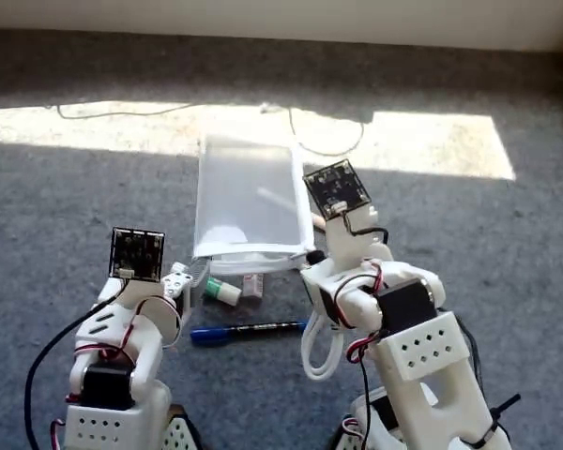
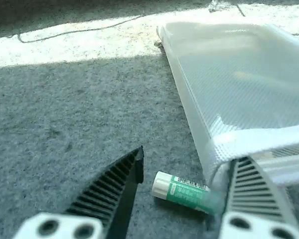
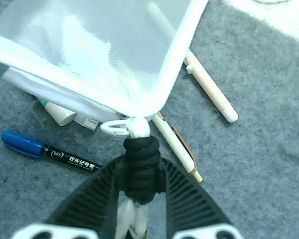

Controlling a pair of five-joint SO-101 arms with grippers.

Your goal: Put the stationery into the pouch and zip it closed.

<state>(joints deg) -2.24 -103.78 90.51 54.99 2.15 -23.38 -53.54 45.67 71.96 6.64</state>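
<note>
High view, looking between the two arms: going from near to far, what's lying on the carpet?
blue marker → glue stick → mesh pouch → thin cable on the sunlit strip.

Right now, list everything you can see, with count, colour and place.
carpet: one, grey, under everything
pouch: one, white mesh, centre
glue stick: one, green and white, at pouch mouth
small block: one, white, beside glue stick
marker: one, blue, robot side of glue stick
pens: two, cream, along pouch side
zip pull: one, black, at pouch corner
left gripper: one, black, open at glue stick
right gripper: one, black, shut on zip pull
</note>
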